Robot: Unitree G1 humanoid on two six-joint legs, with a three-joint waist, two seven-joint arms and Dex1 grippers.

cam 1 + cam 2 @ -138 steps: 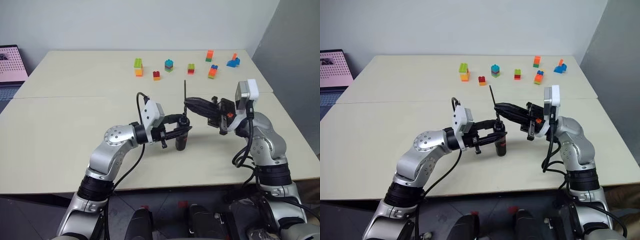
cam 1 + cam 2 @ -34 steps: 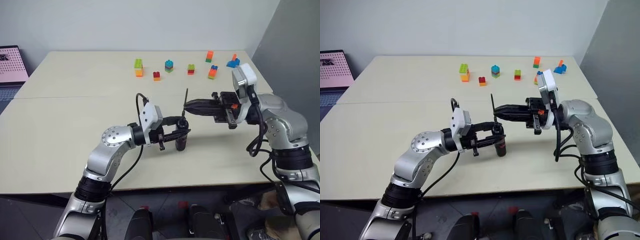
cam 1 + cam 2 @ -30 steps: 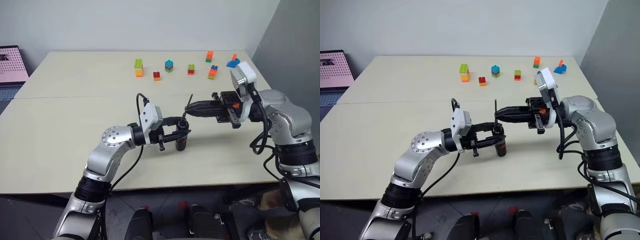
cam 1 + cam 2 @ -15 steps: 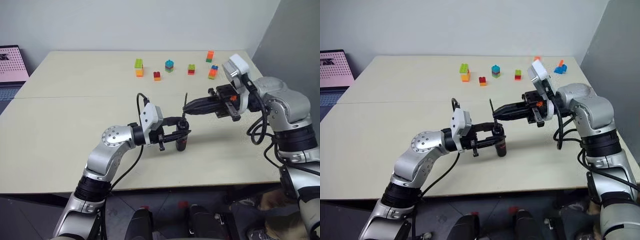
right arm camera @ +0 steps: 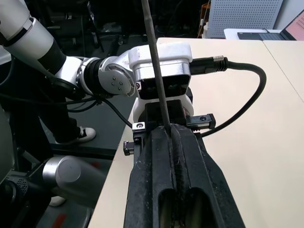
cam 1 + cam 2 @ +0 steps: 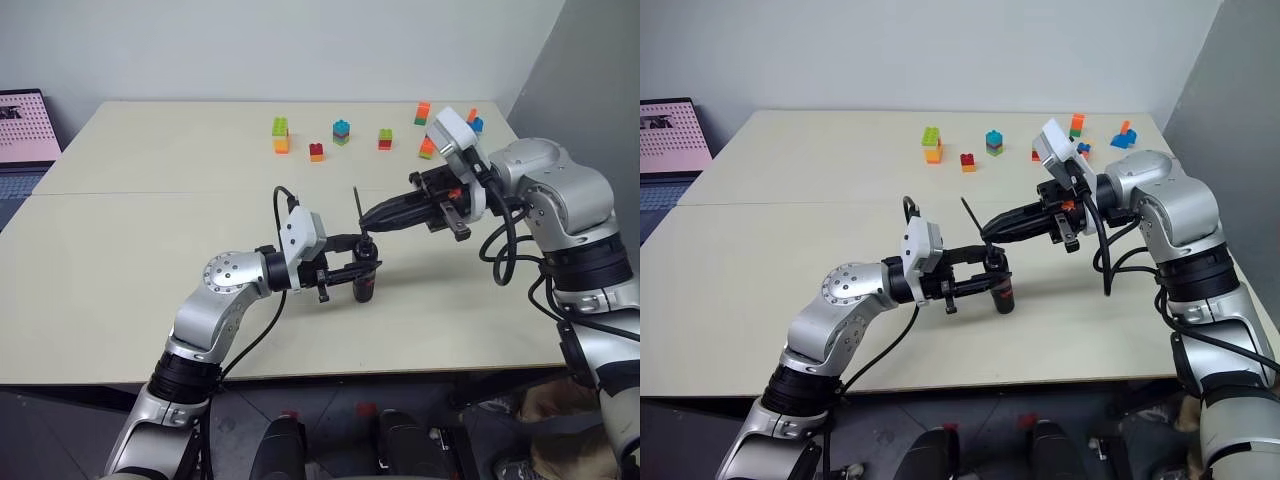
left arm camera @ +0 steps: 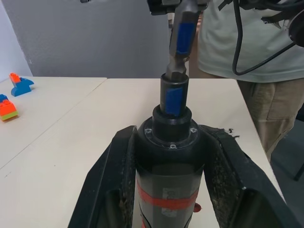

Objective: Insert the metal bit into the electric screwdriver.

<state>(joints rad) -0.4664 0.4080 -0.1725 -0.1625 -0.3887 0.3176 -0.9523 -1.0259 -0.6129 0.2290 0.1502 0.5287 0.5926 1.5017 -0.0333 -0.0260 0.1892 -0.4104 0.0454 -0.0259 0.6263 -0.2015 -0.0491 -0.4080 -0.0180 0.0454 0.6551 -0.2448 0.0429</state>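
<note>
**Bit over the socket, alignment step**

My left gripper is clamped on the electric screwdriver, holding it upright with its butt down toward the table; whether it touches I cannot tell. The socket end faces up, red band visible between my fingers in the left wrist view. My right gripper is pinched shut on the metal bit, which sticks up out of the fingertips, leaning toward my left at the top. Its lower end sits just above the screwdriver's mouth; whether it has entered I cannot tell.

Step in hand, as I judge it: lining the bit up with the socket. Next move calls for squaring the bit to the screwdriver's axis, then pressing down along it. The rod is thin; a skewed push would probably slip in my pinch or glance off the rim.

Against the frame a second ago: my right gripper has turned, its fingertips staying at about the same height. The bit's tilt has changed from near upright to leftward. My left arm and the screwdriver are unmoved. Toy blocks at the far edge unchanged.
</note>
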